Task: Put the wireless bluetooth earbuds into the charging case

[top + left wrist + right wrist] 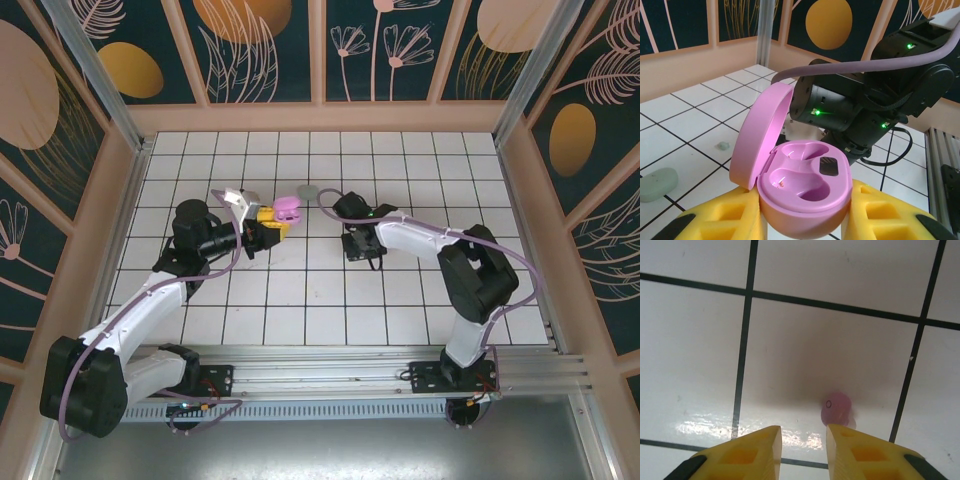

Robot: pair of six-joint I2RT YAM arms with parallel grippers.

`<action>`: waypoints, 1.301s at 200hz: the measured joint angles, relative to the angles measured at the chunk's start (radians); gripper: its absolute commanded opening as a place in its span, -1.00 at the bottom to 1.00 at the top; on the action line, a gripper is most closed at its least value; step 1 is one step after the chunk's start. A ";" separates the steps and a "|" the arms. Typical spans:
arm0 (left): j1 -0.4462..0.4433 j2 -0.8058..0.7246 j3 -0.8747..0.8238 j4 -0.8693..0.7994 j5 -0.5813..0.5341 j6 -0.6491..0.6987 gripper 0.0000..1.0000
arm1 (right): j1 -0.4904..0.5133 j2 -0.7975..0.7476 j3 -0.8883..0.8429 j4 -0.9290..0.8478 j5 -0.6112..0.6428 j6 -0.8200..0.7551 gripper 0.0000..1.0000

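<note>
Pink case [805, 185] gripped in left jaws; right jaws ajar near earbud [836, 408].

White tiled table [400, 300], dark grout lines in a grid, glossy; close up in right wrist view [815, 340] with glare patch low left and a soft shadow across the middle tile. Dark teal wall panels [260, 50] on three sides, pale leaf and flower line art, orange discs [243, 20], one also in left wrist view [828, 22]. Pinkish-tan frame strips [320, 118] between panels. Aluminium corner posts [95, 70]. Aluminium rail [330, 365] along near table edge, grey sheet [330, 450] below it
</note>
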 measured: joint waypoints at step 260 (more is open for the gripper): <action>0.000 -0.002 -0.015 -0.021 0.001 0.022 -0.71 | -0.002 0.086 0.013 -0.011 0.079 0.023 -0.45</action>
